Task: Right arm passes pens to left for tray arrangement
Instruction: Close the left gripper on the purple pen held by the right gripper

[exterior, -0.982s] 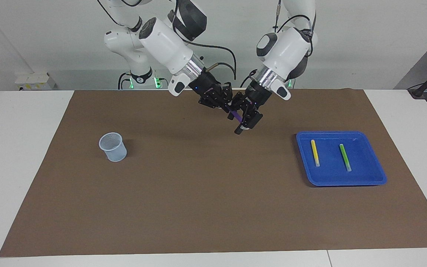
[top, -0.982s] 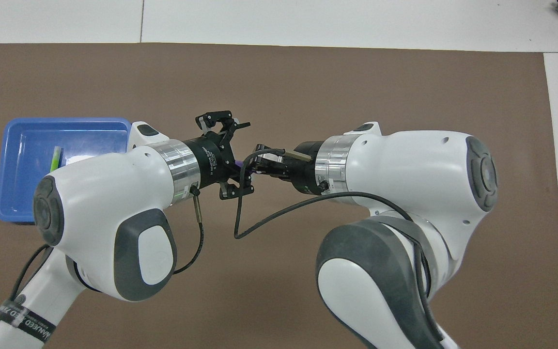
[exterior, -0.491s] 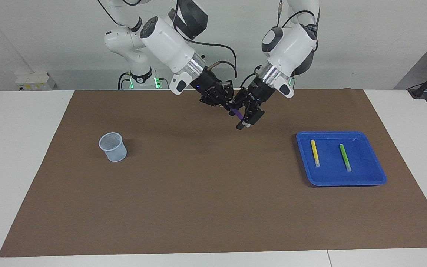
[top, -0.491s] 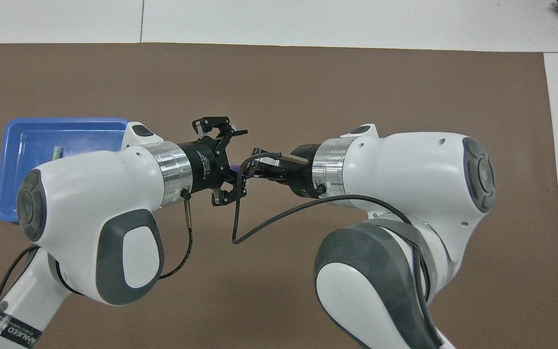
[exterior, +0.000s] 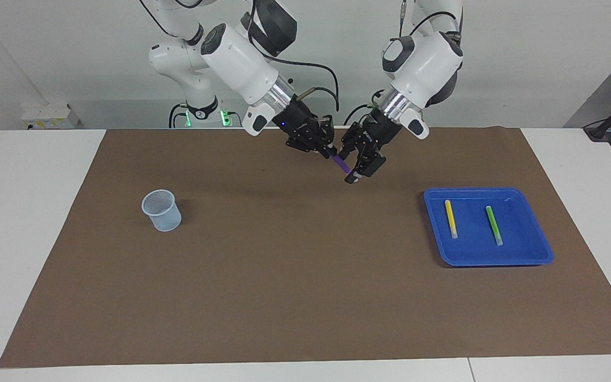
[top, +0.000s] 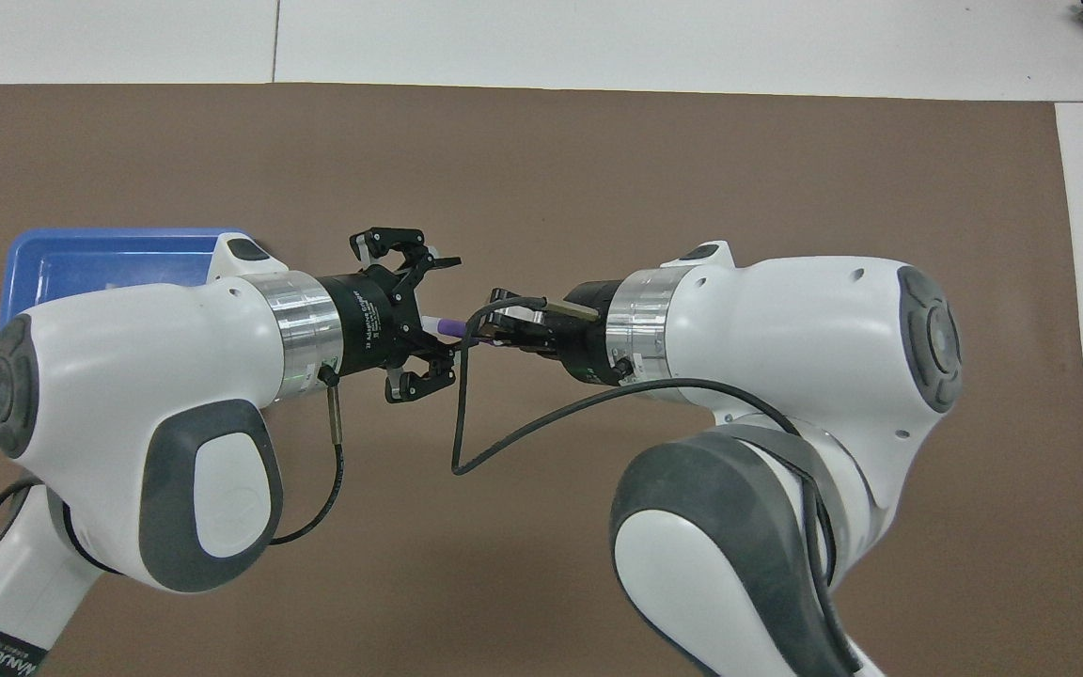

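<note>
The right claw is clamped on one end of the purple marker pen, holding it up over the brown mat midway along the surface; the pen slants down from that grip toward the left claw, whose fingers stand around its lower, pale-tipped end; whether they have bitten on it yet I cannot tell from either view. The yellow marker pen and the green marker pen lie side by side, apart, in the blue tray toward the left arm's end; a small mesh cup stands toward the right arm's end.

The pen looks light and stiff, so it should not sag between two grips; its smooth round barrel probably turns or slips under a loose pinch; I would take it across the barrel, well in from the pale tip, leaving clear length between the two claws; the giving claw should let go only once the other grip is firm.
</note>
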You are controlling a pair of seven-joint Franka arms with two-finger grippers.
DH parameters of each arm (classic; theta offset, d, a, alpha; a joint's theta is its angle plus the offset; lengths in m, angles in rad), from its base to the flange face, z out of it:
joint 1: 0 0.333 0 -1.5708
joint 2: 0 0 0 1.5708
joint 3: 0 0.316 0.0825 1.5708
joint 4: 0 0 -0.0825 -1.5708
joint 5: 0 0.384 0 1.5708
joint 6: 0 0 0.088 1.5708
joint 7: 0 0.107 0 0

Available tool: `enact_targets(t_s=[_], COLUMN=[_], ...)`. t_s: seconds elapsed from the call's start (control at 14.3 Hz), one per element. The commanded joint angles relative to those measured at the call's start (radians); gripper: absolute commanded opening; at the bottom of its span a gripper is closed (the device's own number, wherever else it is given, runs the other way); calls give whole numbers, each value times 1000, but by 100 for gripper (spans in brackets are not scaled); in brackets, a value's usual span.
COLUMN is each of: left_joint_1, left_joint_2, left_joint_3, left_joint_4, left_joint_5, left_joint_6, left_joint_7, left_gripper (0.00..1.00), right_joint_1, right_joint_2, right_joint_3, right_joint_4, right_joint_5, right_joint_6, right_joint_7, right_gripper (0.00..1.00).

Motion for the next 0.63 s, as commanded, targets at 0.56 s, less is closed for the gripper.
enact_targets(t_s=[0.56], left_joint_1=[9], left_joint_2=[-33], left_joint_3=[2], left_joint_4=[-21], left_joint_5=[-15], left_joint_6=[-8], left_joint_7=[42], left_gripper=[0], right_joint_1=[-7], right_joint_2=[-21], right_joint_3=[4], right_joint_4=[-21], right_joint_5=[24], right_joint_6=[-20], right_joint_7=[-27], right_gripper=[0])
